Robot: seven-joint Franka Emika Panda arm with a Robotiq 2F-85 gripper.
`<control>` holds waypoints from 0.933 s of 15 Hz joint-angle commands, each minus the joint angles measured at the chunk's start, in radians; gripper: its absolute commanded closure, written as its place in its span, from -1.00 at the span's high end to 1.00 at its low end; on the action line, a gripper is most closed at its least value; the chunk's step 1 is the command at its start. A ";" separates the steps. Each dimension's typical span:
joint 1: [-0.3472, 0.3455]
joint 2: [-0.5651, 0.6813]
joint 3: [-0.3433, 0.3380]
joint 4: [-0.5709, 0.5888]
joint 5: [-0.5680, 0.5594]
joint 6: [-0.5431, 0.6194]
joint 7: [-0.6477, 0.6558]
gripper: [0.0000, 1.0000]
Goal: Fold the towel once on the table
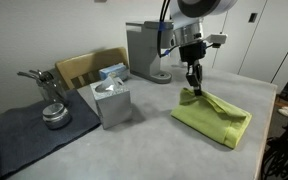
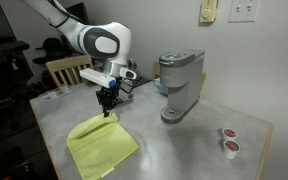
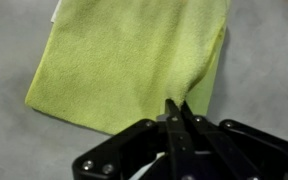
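I see a yellow-green towel (image 1: 216, 117) lying on the grey desk (image 1: 149, 145), and it looks folded, with one layer on top of another. The robot arm reaches down from above, and its end effector (image 1: 193, 88) sits at the corner of the towel at about 11 o'clock in an exterior view. The two fingers (image 3: 172, 125) are pressed close together with no gap that I can see. They pinch a little bit of the cloth, and the cloth rises in a small ridge up to them. In the wrist view the end effector (image 3: 175, 104) comes in from 6 o'clock, and the towel (image 3: 124, 60) spreads out toward 12 o'clock, flat on the desk. In an exterior view the towel (image 2: 102, 150) lies near the desk's front edge, with the end effector (image 2: 108, 110) at its 12 o'clock corner. A silver coffee machine (image 2: 180, 85) stands on the desk (image 2: 184, 150) at about 2 o'clock from the towel, well apart from it. Two small round cups (image 2: 227, 133) sit near the desk's far corner, at 3 o'clock from the towel. In an exterior view a grey tissue box (image 1: 111, 100) stands at 9 o'clock from the towel. Past the box, also at 9 o'clock, a dark mat (image 1: 14, 140) lies on the desk with a shiny metal pot (image 1: 54, 115) on it. A wooden chair (image 1: 84, 68) stands behind the tissue box.
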State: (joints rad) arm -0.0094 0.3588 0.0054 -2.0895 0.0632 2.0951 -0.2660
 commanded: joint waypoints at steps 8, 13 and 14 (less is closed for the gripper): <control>-0.043 -0.064 -0.020 -0.068 -0.044 -0.013 -0.018 -0.98; -0.055 -0.060 -0.020 -0.081 -0.061 -0.012 -0.047 -0.98; -0.057 -0.059 -0.020 -0.081 -0.064 -0.014 -0.055 -0.98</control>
State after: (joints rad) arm -0.0469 0.3253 -0.0177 -2.1426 0.0163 2.0940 -0.2859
